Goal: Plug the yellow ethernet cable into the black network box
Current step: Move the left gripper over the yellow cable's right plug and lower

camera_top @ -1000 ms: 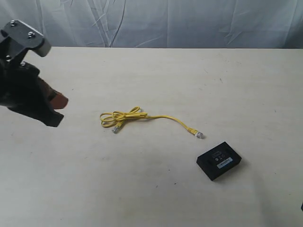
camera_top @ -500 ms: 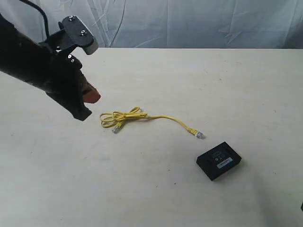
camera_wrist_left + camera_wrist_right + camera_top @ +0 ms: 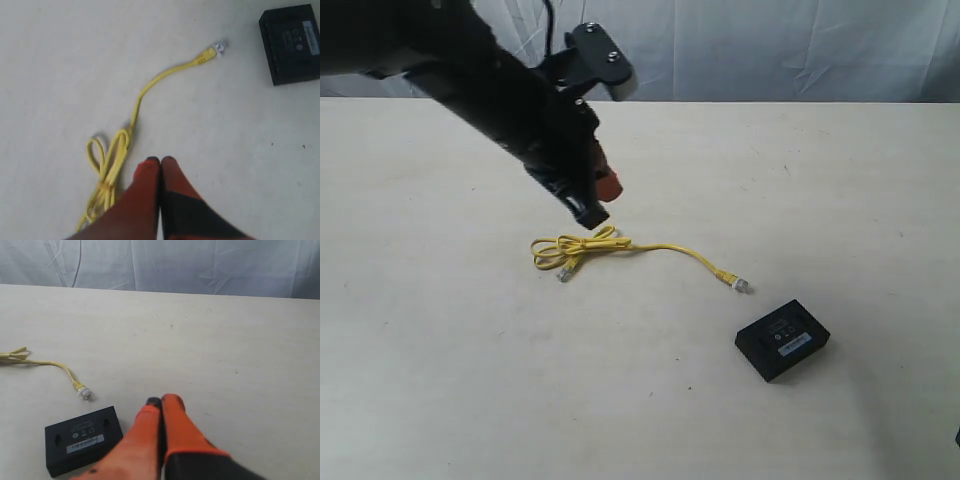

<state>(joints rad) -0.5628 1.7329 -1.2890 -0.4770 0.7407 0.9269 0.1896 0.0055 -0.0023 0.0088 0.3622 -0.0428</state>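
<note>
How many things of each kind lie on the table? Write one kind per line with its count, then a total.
yellow ethernet cable: 1
black network box: 1
Total: 2

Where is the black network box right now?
In the exterior view the black network box lies lower right on the table, near the plug of the yellow ethernet cable, not touching it.

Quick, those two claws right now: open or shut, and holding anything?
Left gripper: shut, holding nothing.
Right gripper: shut, holding nothing.
</note>
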